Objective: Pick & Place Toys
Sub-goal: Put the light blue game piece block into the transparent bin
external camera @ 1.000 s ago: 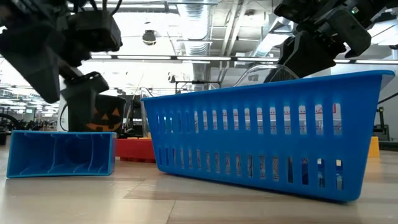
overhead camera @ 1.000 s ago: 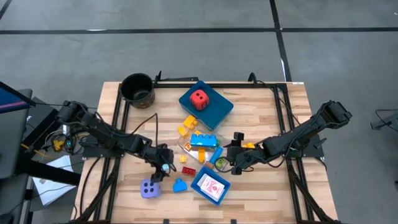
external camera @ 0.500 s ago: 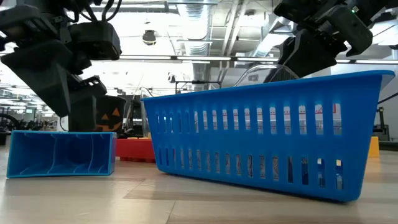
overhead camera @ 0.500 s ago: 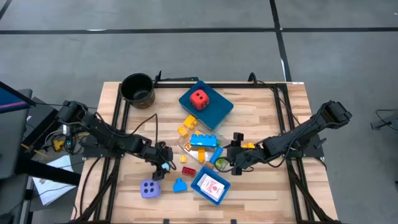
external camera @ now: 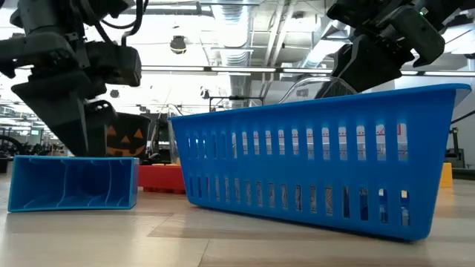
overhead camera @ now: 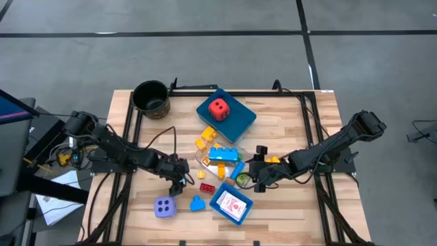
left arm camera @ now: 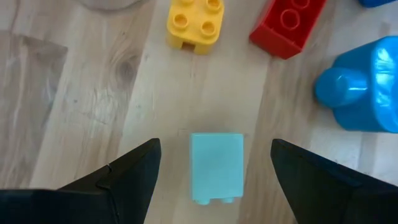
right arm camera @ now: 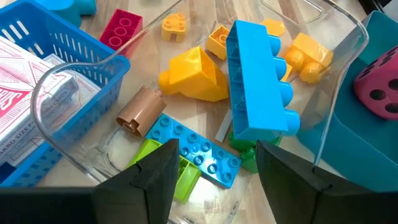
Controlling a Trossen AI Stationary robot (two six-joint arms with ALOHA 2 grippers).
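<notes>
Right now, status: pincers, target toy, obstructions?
Left pincer open, straddling light-blue brick. Right pincer open over the brick pile. Red brick and yellow brick nearby, not blocking.

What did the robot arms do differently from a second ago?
The left end effector has shifted slightly toward the table's middle and away from the lavender die. It hangs open over a light blue brick, which lies free on the wood. The right end effector, the toy pile and the red die stayed put.
</notes>
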